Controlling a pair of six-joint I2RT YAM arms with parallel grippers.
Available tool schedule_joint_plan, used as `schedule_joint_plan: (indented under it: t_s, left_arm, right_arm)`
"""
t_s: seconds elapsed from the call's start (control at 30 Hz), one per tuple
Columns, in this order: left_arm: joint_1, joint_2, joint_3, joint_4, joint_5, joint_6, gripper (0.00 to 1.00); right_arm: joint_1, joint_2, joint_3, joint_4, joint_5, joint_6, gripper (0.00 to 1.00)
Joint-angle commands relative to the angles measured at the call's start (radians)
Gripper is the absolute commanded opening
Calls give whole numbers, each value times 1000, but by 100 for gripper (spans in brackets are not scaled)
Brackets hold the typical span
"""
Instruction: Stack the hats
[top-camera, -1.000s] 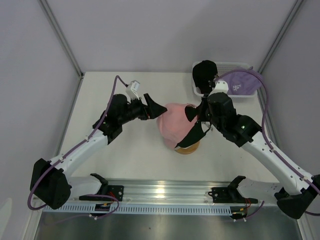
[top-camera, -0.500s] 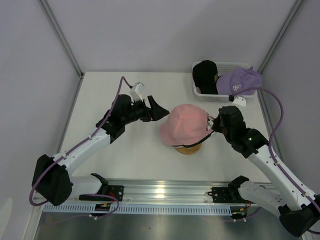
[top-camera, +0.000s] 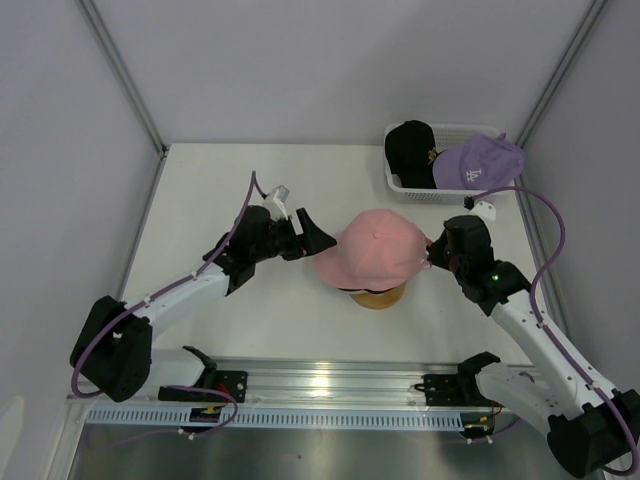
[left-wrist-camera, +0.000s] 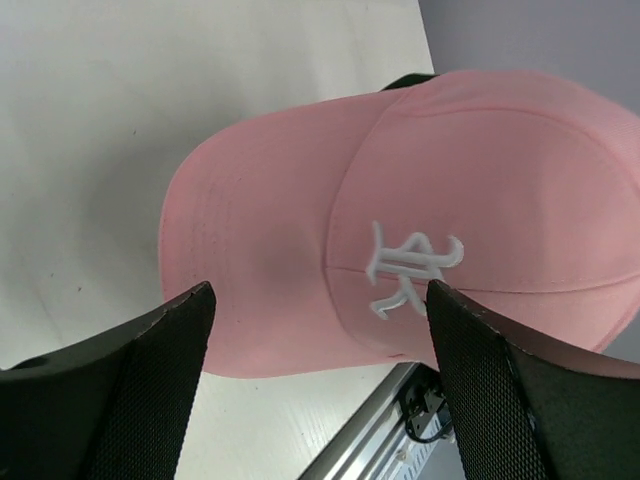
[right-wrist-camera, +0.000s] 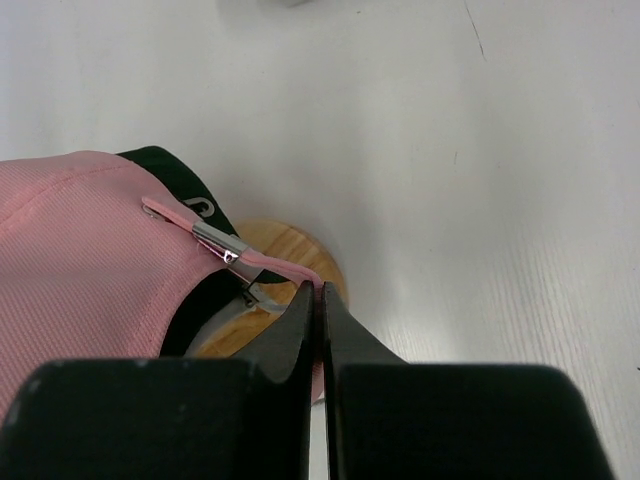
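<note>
A pink hat (top-camera: 375, 245) with a white logo (left-wrist-camera: 412, 268) sits over the round wooden stand (top-camera: 378, 297). A dark green hat (right-wrist-camera: 185, 190) shows under its back edge. My right gripper (right-wrist-camera: 318, 290) is shut on the pink hat's back strap (right-wrist-camera: 272, 263), just past its metal buckle (right-wrist-camera: 215, 240); in the top view this gripper (top-camera: 432, 252) is at the hat's right side. My left gripper (left-wrist-camera: 318, 292) is open, its fingers either side of the pink brim (left-wrist-camera: 250, 260) without touching it. In the top view it (top-camera: 318, 236) is at the hat's left edge.
A white mesh basket (top-camera: 452, 128) at the back right corner holds a black hat (top-camera: 408, 150) and a lavender hat (top-camera: 475, 165). A metal rail (top-camera: 330, 385) runs along the near table edge.
My right arm has swung back to the right and lowered the pink hat flat onto the stand, still holding the strap. My left gripper has moved in to the brim, staying open.
</note>
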Motion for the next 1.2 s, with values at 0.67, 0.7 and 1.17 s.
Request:
schedule_joint_plan:
  t_s: [0.67, 0.7, 1.17]
  left_arm:
    - [-2, 117, -262, 567, -22, -340, 79]
    - [-3, 157, -258, 605, -6, -345, 73]
    - [-55, 206, -291, 594, -135, -333, 1]
  right_arm:
    - [-29, 61, -62, 76, -78, -9, 0]
    - [-31, 66, -66, 81, -77, -9, 0]
    - [-60, 52, -141, 109, -66, -1, 0]
